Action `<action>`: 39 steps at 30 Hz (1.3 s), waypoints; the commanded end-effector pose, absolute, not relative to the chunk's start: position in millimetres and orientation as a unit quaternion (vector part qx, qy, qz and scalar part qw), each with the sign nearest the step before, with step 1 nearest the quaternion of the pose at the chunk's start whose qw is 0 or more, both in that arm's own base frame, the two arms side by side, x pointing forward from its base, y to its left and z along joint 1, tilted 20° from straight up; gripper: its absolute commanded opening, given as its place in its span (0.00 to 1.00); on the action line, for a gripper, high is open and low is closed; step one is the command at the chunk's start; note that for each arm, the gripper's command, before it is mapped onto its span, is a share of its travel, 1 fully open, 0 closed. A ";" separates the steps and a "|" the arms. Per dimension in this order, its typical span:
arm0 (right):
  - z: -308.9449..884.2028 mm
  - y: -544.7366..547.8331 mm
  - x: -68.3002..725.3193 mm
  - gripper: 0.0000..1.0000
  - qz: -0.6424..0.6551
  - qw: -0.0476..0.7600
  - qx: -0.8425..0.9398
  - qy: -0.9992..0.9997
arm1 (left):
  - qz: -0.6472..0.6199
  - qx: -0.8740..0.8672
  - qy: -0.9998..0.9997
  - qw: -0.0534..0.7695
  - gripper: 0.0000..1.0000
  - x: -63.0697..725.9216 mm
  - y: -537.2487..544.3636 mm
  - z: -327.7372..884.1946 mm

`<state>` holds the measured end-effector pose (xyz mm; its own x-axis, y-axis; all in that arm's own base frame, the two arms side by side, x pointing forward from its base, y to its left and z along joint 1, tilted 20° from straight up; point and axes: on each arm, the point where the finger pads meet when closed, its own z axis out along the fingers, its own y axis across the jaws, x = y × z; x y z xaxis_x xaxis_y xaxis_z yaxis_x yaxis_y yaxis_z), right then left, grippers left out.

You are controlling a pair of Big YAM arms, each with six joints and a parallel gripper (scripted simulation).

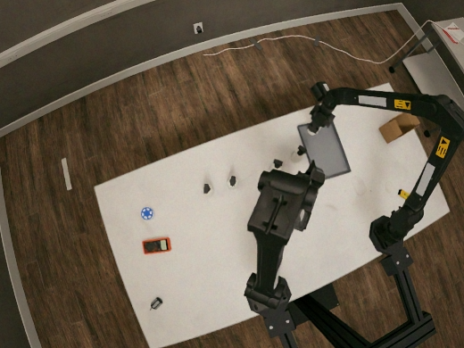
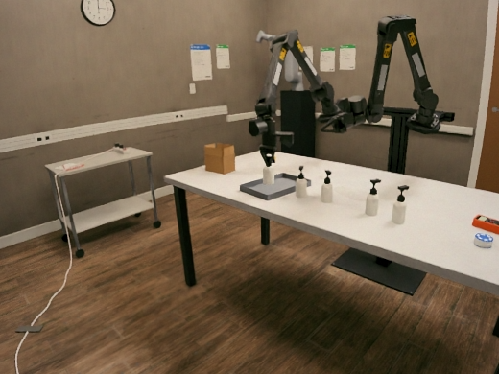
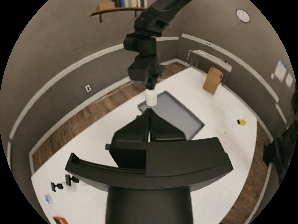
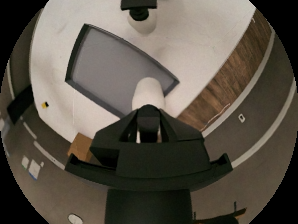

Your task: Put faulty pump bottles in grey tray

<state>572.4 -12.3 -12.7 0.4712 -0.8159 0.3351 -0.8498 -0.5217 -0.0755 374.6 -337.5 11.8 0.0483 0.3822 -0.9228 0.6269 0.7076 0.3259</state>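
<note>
Reading the overhead view as a clock centred on the white table (image 1: pixel 201 277) (image 2: pixel 441 211) (image 3: pixel 227 140) (image 4: pixel 200 50), nearest the arm mounts, a small dark object (image 1: pixel 156 303) lies at eight o'clock; an orange-edged meter (image 1: pixel 156 245) (image 2: pixel 487 223) (image 3: pixel 60 220) is between eight and nine, and a blue-and-white disc (image 1: pixel 147 213) (image 2: pixel 484 240) (image 3: pixel 48 199) at nine. A small yellow object (image 1: pixel 404 194) (image 3: pixel 242 122) (image 4: pixel 45 105) sits at three. The left gripper (image 1: pixel 315 168) (image 2: pixel 326 128) (image 3: pixel 149 112) hangs above the table toward one o'clock, its fingers shut together on nothing. Farther off, two pump bottles stand upright near ten: the outer bottle (image 1: pixel 208 189) (image 2: pixel 398 211) and the inner bottle (image 1: pixel 232 181) (image 2: pixel 371 204). A third bottle (image 1: pixel 277 165) (image 2: pixel 326 193) stands at twelve, and a fourth bottle (image 1: pixel 296 155) (image 2: pixel 300 187) (image 4: pixel 144 25) at one, just outside the grey tray (image 1: pixel 327 149) (image 2: pixel 261 192) (image 3: pixel 177 114) (image 4: pixel 110 65). At the tray's eleven o'clock corner, the right gripper (image 1: pixel 316 127) (image 2: pixel 269 160) (image 3: pixel 150 88) (image 4: pixel 148 112), narrowly parted, grips the fifth bottle (image 1: pixel 312 131) (image 2: pixel 269 175) (image 3: pixel 151 98) (image 4: pixel 148 92) near its top, upright within the tray's outline; whether its base touches, I cannot tell. An open cardboard box (image 1: pixel 398 128) (image 2: pixel 220 159) (image 3: pixel 213 81) (image 4: pixel 80 147) stands at two.
</note>
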 end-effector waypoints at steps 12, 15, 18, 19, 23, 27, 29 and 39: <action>-4.8 5.4 588.1 0.22 0.172 0.044 0.865 -0.469 | -0.102 0.370 0.675 0.630 0.00 375.9 -343.1 19.2; -4.4 5.5 589.7 0.22 0.175 0.042 0.864 -0.469 | -0.102 0.370 0.675 0.630 0.00 375.9 -343.1 19.2; -4.4 3.8 589.7 0.22 0.175 0.042 0.864 -0.471 | -0.102 0.370 0.675 0.630 0.00 375.9 -343.1 19.2; -4.4 3.8 589.7 0.22 0.175 0.042 0.864 -0.471 | -0.102 0.370 0.675 0.630 0.00 375.9 -343.1 19.2; -4.4 2.0 589.7 0.22 0.175 0.043 0.863 -0.472 | -0.102 0.370 0.675 0.630 0.00 375.9 -343.1 19.2; -10.1 -3.6 582.8 0.22 0.170 0.048 0.862 -0.475 | -0.102 0.370 0.675 0.630 0.00 375.9 -343.1 19.2; -8.0 1.5 590.6 0.22 0.175 0.043 0.863 -0.472 | -0.102 0.370 0.675 0.630 0.00 375.9 -343.1 19.2; -24.9 -6.8 591.8 0.22 0.171 0.047 0.860 -0.478 | -0.102 0.370 0.675 0.630 0.00 375.9 -343.1 19.2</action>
<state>568.8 -6.7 -31.8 0.4925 -0.8086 0.3219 -0.8444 -0.5336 -0.0484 374.5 -337.5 11.8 0.0483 0.3822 -0.9228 0.6270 0.7076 0.3259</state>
